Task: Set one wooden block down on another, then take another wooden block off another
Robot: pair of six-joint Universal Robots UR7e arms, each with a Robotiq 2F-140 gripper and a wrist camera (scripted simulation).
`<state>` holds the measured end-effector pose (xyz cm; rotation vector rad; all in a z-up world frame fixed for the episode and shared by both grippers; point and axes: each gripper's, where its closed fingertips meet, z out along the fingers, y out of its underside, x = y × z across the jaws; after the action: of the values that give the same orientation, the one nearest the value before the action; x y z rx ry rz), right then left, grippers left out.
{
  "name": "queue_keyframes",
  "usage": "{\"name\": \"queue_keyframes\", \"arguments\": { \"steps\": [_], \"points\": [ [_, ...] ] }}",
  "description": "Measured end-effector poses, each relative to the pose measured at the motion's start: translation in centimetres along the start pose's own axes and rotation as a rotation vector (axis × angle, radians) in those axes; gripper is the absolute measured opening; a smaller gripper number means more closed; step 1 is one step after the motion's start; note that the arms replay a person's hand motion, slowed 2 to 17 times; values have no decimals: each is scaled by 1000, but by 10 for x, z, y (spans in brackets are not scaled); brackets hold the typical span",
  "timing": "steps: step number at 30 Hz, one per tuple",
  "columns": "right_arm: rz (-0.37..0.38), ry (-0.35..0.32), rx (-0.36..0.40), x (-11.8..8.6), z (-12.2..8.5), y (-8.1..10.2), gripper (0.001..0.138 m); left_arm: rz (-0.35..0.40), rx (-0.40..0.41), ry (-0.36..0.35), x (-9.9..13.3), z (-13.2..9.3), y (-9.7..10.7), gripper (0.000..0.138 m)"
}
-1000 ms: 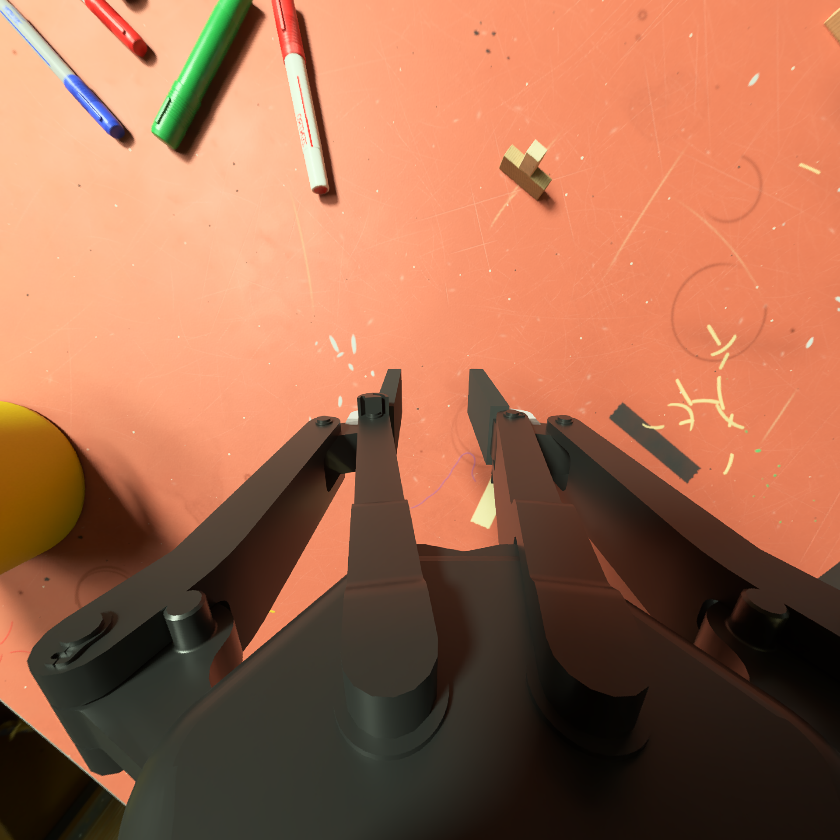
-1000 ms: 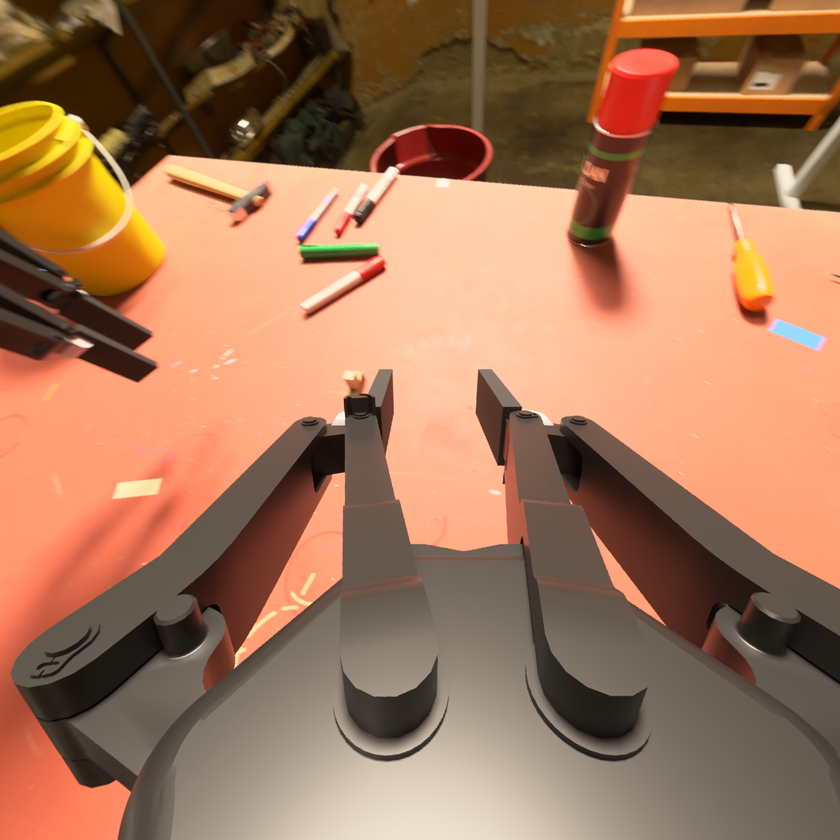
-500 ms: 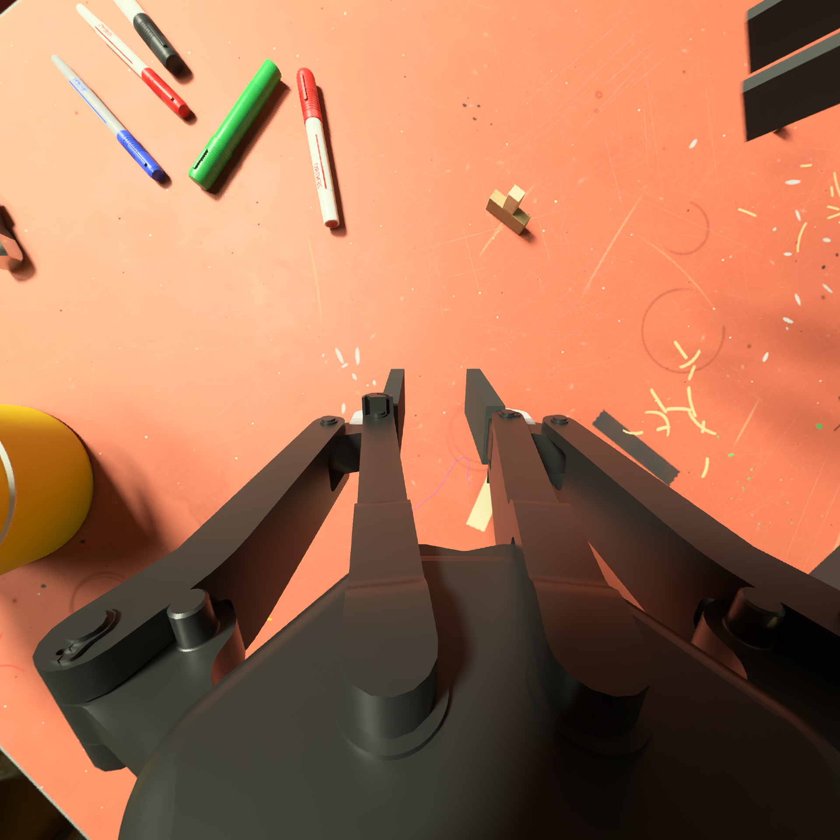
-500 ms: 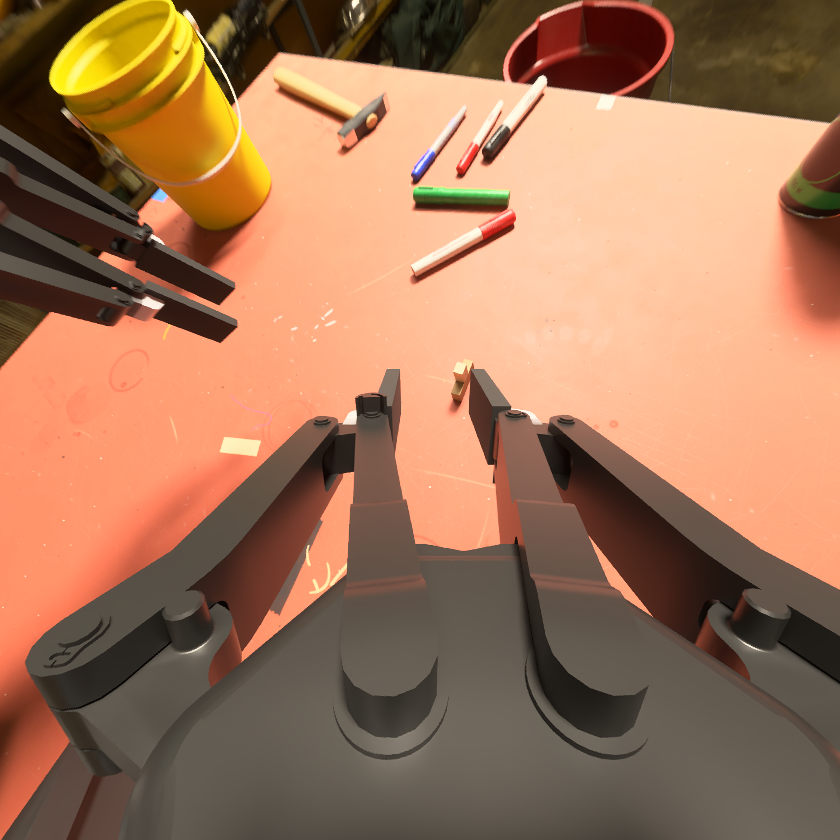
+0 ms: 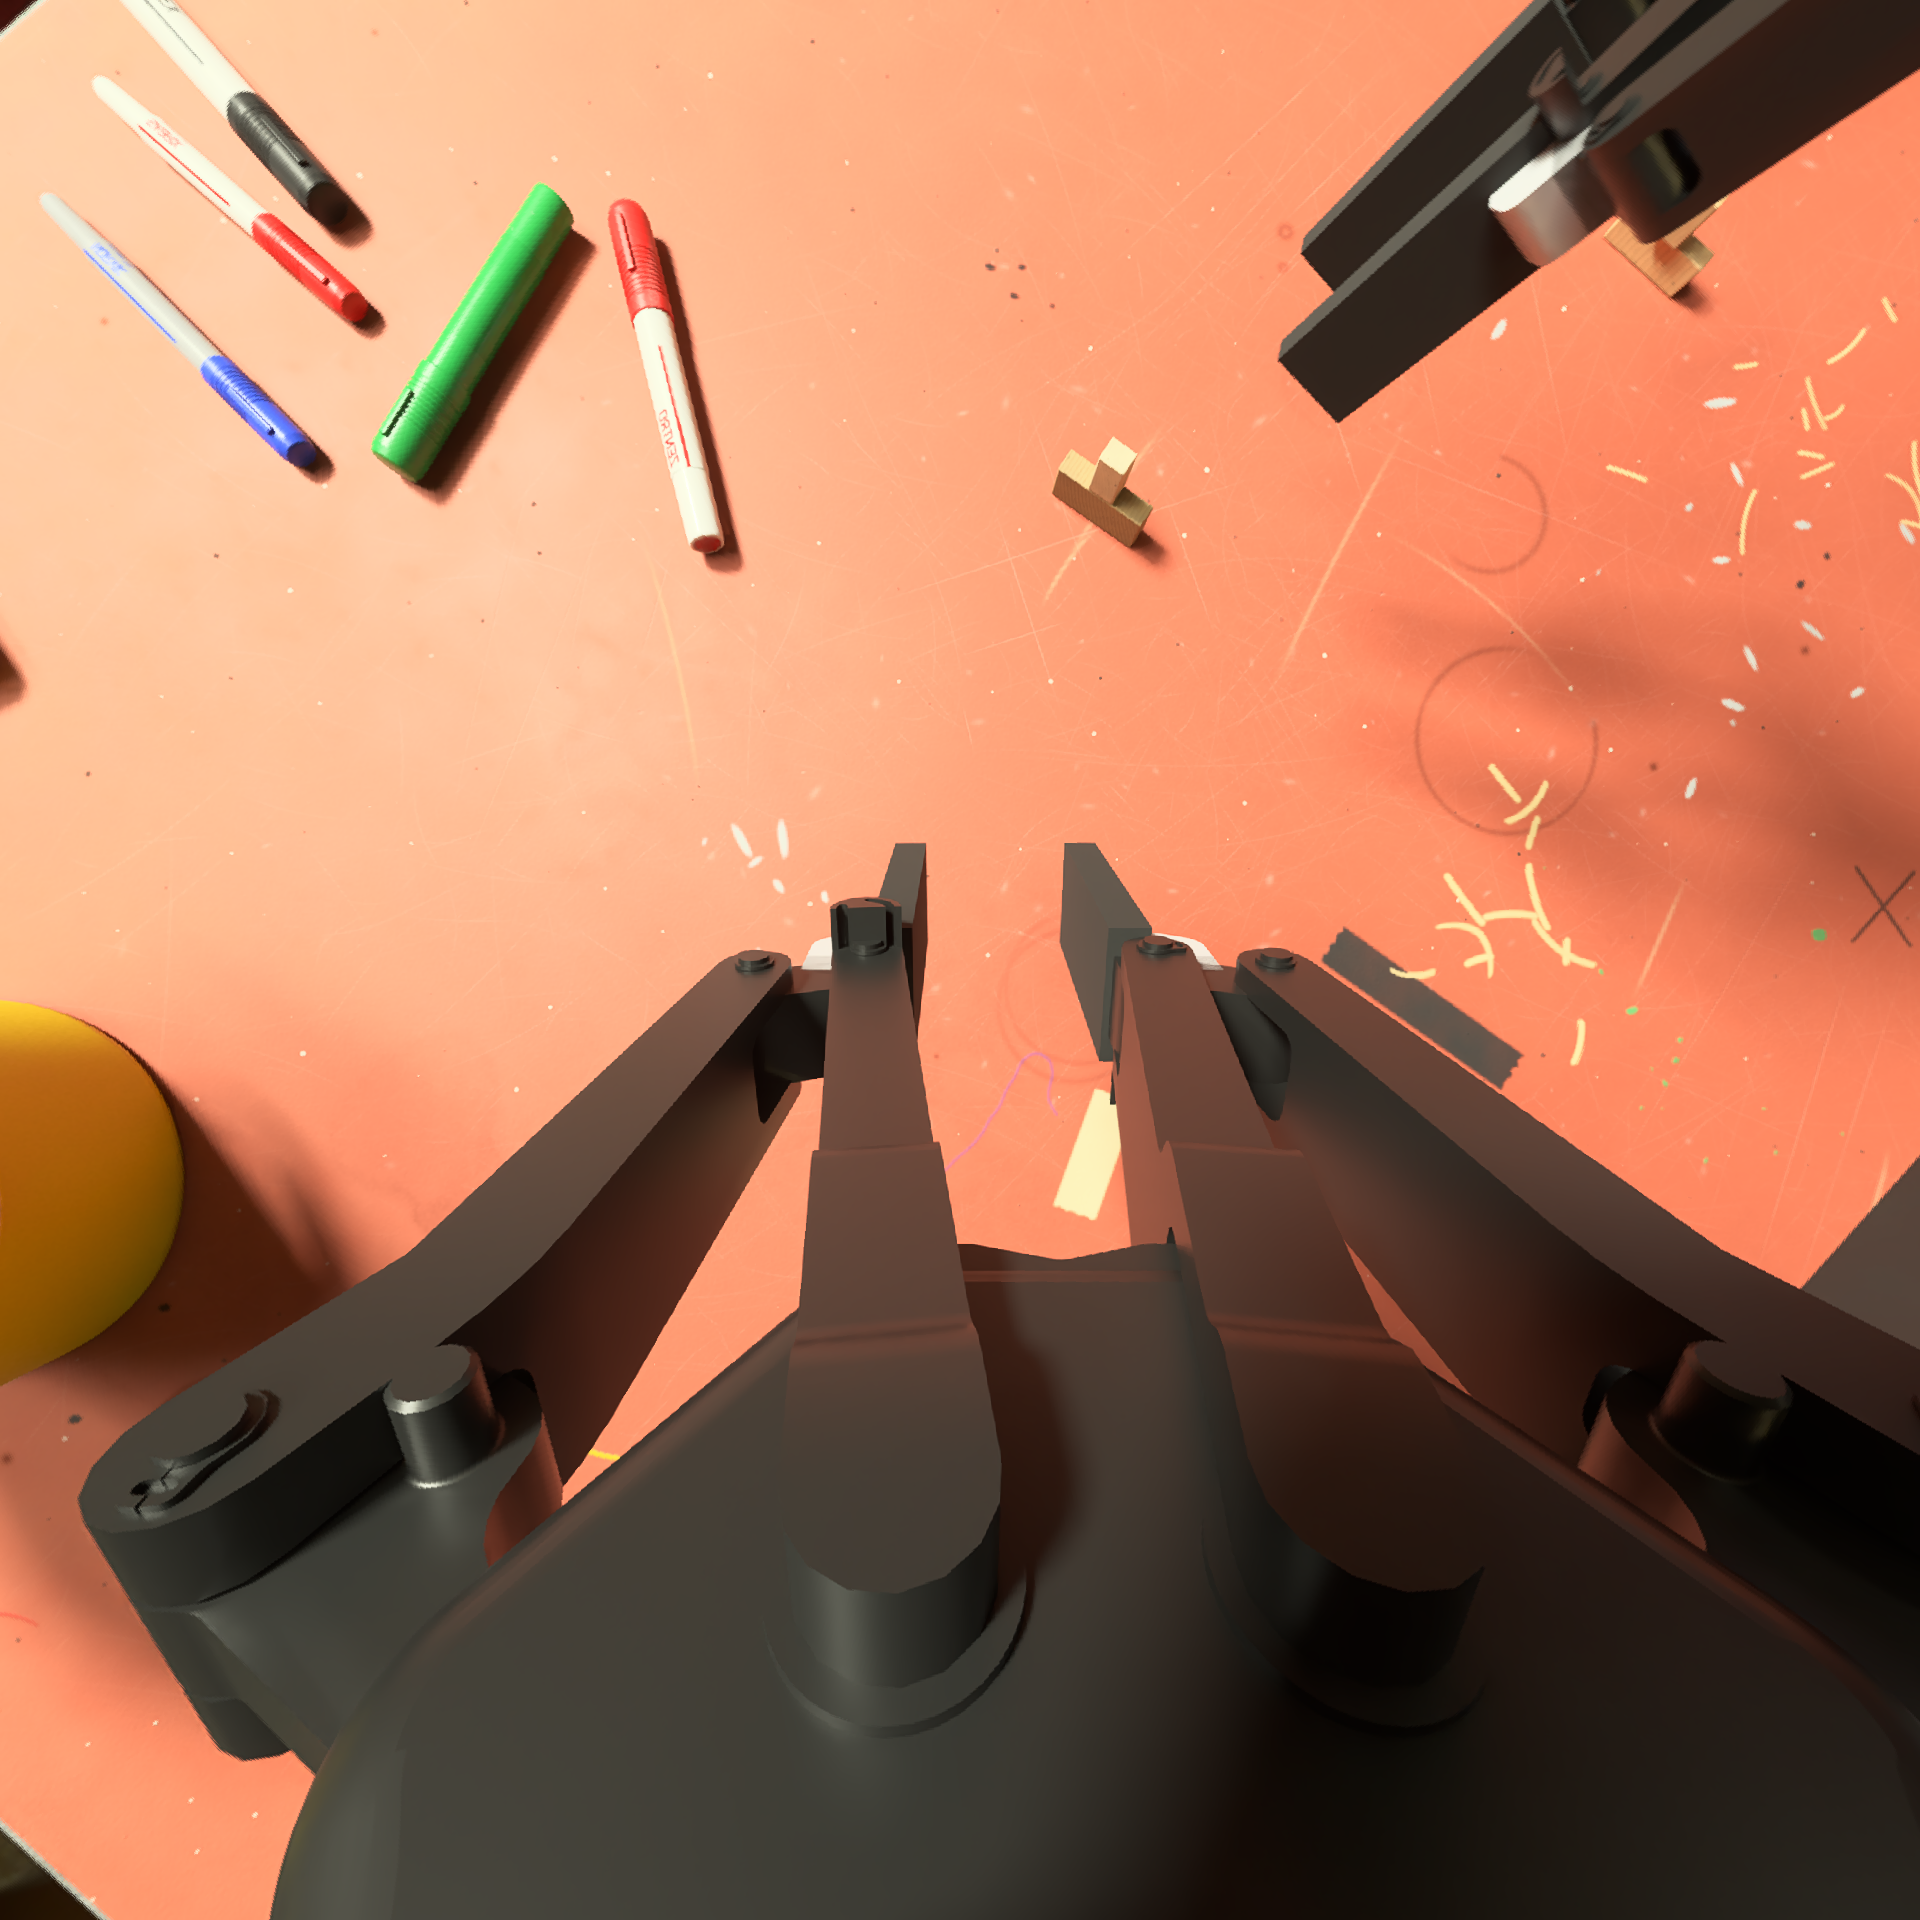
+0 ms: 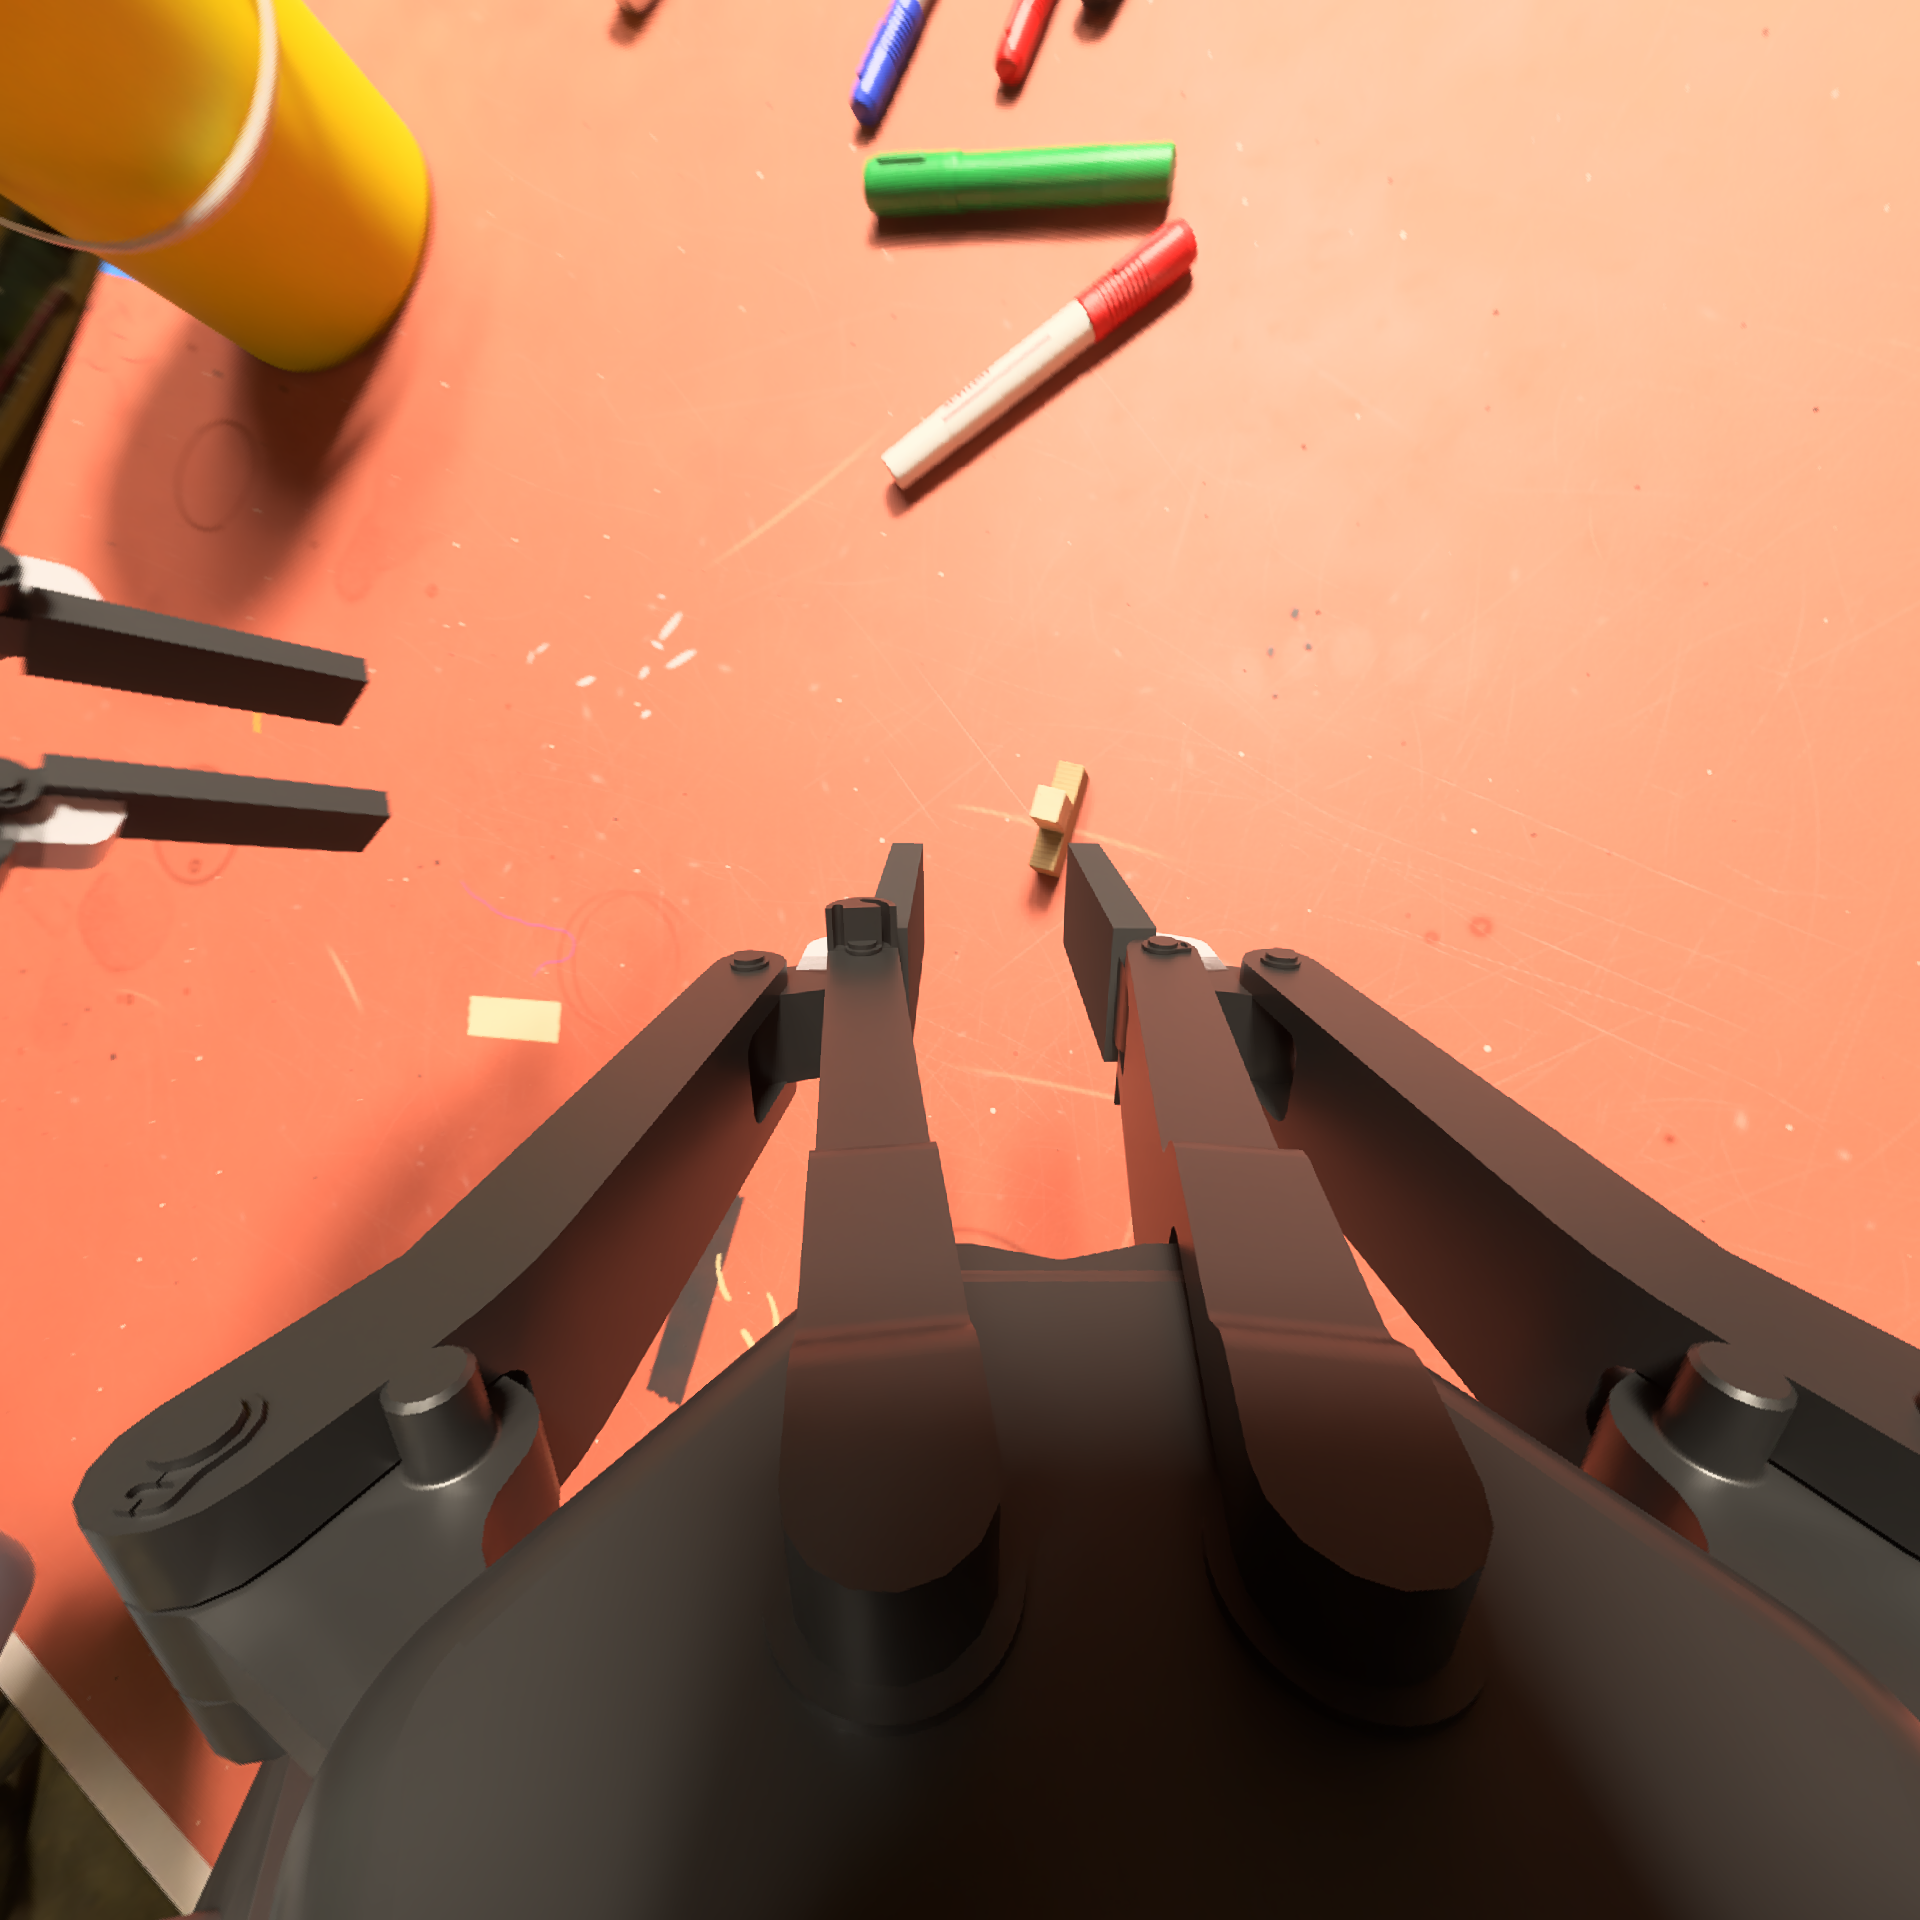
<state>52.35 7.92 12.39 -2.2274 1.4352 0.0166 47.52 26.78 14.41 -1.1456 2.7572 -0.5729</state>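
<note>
A small wooden cube sits on a longer wooden block [image 5: 1103,488] on the orange table; the pair also shows in the right wrist view [image 6: 1058,816]. Another wooden block [image 5: 1662,255] lies at the far right, partly hidden behind the right gripper [image 5: 1314,322]. My left gripper [image 5: 992,883] is open and empty, well short of the stack. My right gripper [image 6: 992,883] is open and empty, and the stack lies just beyond its right fingertip [image 6: 1086,883]. The left gripper [image 6: 369,753] shows at the left of the right wrist view.
A yellow bucket [image 5: 62,1184] [image 6: 260,187] stands at the left. A green marker [image 5: 473,332] [image 6: 1018,177], a red-capped marker [image 5: 665,374] [image 6: 1039,353], a blue pen [image 5: 177,332] and a red pen [image 5: 239,197] lie beyond. A dark tape strip [image 5: 1423,1008] is stuck on the table.
The right gripper has tilted down and moved toward the stacked blocks, and now shows at the top right of the left wrist view. The left gripper has drawn back from the table.
</note>
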Motion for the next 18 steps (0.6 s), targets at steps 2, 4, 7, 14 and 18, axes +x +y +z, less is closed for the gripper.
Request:
{"name": "queue_keyframes", "arguments": {
  "steps": [2, 4, 7, 14, 18],
  "points": [
    [10, 30, -33, 5, 5, 1, 38, 5, -6, 3, 1, 1, 0, 35],
    [11, 73, -62, 12, 9, 2, 40, 8, -14, 4, 1, 2, 1, 35],
    [1, 140, -93, 20, 12, 3, 41, 12, -25, 4, 2, 3, 2, 36],
    [-7, 212, -118, 27, 17, 1, 40, 29, -36, 5, 5, 4, 3, 37],
    [6, 197, -127, 25, 21, 1, 38, 40, -33, 9, 6, 4, 3, 37]
  ]
}}
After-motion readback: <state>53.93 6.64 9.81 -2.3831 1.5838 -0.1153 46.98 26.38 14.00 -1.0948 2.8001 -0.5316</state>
